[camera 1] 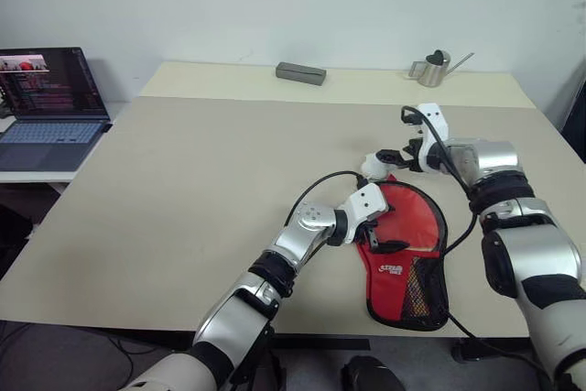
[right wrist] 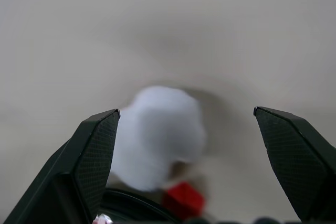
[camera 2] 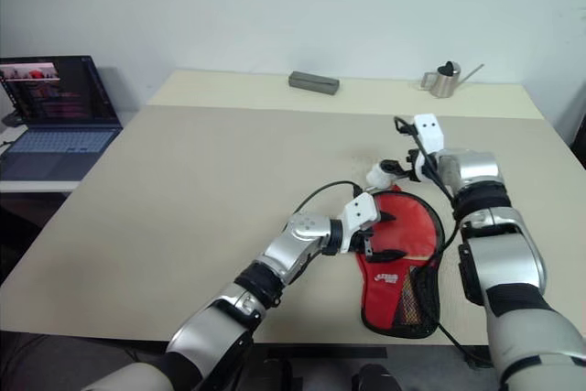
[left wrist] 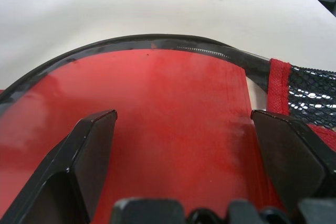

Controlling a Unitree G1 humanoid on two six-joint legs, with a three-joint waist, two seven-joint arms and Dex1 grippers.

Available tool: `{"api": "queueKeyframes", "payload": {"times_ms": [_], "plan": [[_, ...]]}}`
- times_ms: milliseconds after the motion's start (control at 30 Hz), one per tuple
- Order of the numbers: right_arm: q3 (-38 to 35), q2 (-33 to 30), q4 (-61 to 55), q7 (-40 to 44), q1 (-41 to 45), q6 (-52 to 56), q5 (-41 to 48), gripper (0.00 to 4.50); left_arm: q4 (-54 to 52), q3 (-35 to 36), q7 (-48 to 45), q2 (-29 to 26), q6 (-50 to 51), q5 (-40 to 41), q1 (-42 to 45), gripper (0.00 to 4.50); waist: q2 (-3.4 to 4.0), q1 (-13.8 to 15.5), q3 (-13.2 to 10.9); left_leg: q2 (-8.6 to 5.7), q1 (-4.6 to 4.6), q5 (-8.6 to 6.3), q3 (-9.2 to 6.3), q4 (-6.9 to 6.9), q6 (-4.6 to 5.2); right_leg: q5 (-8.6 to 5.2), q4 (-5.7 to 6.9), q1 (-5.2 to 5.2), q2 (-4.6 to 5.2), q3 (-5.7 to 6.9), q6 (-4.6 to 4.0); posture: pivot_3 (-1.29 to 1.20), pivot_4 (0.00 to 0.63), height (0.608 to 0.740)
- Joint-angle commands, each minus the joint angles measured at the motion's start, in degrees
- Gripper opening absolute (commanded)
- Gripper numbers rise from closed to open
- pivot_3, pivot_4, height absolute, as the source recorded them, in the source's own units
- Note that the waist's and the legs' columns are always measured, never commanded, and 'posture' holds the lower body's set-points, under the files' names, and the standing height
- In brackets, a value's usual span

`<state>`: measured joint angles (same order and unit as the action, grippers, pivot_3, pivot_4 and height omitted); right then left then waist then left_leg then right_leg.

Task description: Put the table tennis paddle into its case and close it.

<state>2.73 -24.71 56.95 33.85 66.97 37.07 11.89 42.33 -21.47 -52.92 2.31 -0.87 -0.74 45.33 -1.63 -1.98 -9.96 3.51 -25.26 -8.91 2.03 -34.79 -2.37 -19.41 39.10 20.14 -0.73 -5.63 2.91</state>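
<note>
- The case [camera 1: 407,258] lies flat at the lower right of the head views, close to the near edge of the beige table [camera 1: 183,190]; its red face is up, with the black mesh pocket and small white logo toward its narrow near end.
- The left end effector [camera 1: 385,231] hangs over the round upper part of the case with its two black fingers spread apart and nothing between them; in the left wrist view the fingers [left wrist: 86,145] frame the red surface and the black zip edge.
- The right end effector [camera 1: 396,158] is just above the far edge of the case, fingers wide apart and empty.
- A white rounded object [right wrist: 157,135], blurred, sits between the right fingers' line of sight, at the case's far rim.
- Whether the paddle is inside the case cannot be told.
- A laptop [camera 1: 50,107] stands open at the upper left; a grey block [camera 1: 301,73] and a small metal watering can [camera 1: 435,68] sit along the far edge.
</note>
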Motion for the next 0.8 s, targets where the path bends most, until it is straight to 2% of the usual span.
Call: {"api": "queueKeyframes", "payload": {"times_ms": [33,600,700,800], "plan": [[-2.1,1.5,1.9,-0.5,2.6,-2.7,-0.8,4.5,0.6,-1.0,-0.3,0.2,0.9,-1.4,-1.5,4.46,0.0,0.0,0.0,0.0,0.0,0.0,0.0,0.0,0.0,0.0,0.0,0.0,0.0,0.0,0.0,0.0,0.15,0.74],[3.8,5.2,7.5,0.0,1.3,-12.6,-12.9,4.5,0.0,-1.5,-0.2,0.5,1.6,-2.1,-2.3,4.46,0.02,-0.1,0.0,0.0,0.0,0.0,-0.01,0.0,0.0,0.0,0.01,0.0,0.0,0.02,0.0,0.0,0.15,0.74],[5.0,5.4,7.7,0.2,1.1,-13.7,-14.8,3.86,-0.1,-1.6,-0.3,0.5,1.7,-2.3,-2.5,4.5,0.02,-0.1,0.0,0.0,0.0,0.0,-0.01,0.0,-0.01,0.0,0.01,0.0,0.0,0.03,0.0,0.0,0.15,0.74],[6.2,5.5,8.0,0.3,0.9,-15.3,-16.7,2.92,0.0,-1.7,-0.2,0.6,1.8,-2.5,-2.5,4.5,0.03,-0.1,0.0,0.0,0.0,0.0,-0.01,0.0,-0.01,0.0,0.01,-0.01,0.0,0.03,0.0,0.0,0.15,0.74]]}}
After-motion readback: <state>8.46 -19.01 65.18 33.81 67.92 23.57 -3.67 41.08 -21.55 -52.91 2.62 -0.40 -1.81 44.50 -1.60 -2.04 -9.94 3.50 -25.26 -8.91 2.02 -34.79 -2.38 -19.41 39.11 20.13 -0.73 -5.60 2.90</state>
